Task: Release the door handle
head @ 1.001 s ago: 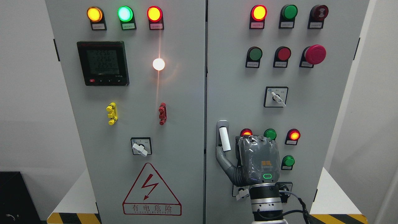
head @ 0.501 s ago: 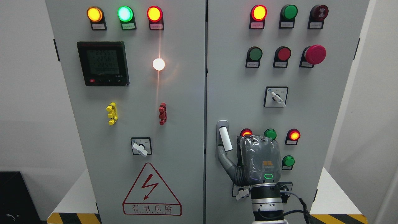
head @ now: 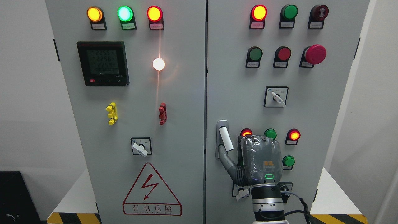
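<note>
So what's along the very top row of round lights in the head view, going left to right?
Orange light → green light → red light → red light → dark green light → dark red buzzer.

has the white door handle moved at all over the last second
Yes. The white door handle has tilted: its lower end swung right, toward the red lamp, while its top stayed put.

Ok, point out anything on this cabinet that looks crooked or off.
The white door handle on the right door leans, its lower end swung right, out of its upright grey mount. The robot hand beside it has one finger reaching under it.
</note>
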Controlling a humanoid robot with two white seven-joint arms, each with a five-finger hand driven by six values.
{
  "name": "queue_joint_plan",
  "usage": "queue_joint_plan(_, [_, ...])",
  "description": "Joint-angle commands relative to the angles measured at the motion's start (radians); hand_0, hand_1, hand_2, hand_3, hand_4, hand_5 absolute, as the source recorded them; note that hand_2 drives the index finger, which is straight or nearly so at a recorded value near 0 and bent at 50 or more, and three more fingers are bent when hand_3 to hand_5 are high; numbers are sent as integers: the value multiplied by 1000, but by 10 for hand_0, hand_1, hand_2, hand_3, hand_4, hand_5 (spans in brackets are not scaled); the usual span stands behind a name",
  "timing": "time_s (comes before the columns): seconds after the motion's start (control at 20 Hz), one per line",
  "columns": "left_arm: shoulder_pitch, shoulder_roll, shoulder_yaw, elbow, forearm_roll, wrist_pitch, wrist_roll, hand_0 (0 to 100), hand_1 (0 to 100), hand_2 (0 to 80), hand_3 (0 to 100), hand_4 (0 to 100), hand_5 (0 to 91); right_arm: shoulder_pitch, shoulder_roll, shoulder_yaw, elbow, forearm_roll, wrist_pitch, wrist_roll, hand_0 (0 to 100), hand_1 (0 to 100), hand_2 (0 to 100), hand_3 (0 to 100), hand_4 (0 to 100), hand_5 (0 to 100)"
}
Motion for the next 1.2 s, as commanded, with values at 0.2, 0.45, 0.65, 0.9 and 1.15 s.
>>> queue_joint_plan(0.2, [8,0,0,0,-1,-1,0,120,556,0,0,0,0,2,0,-11,-2,0,-2,-2,486,366,924,1000,987,1000])
queue_joint_plan(0.45, [9,0,0,0,0,-1,0,120,556,0,0,0,0,2,-2,-13,-2,0,-2,-2,490,371,927,1000,988,1000])
queue_joint_plan(0.65, [9,0,0,0,0,-1,0,120,556,0,0,0,0,2,-2,-13,-2,0,-2,-2,489,381,926,1000,988,1000])
queue_joint_plan(0.9, [8,0,0,0,0,1,0,120,556,0,0,0,0,2,-2,-17,-4,0,-3,-2,490,396,928,1000,988,1000])
queue_joint_plan(1.15, [8,0,0,0,0,-1,0,120,556,0,0,0,0,2,-2,-17,-6,0,-3,-2,509,398,927,1000,988,1000])
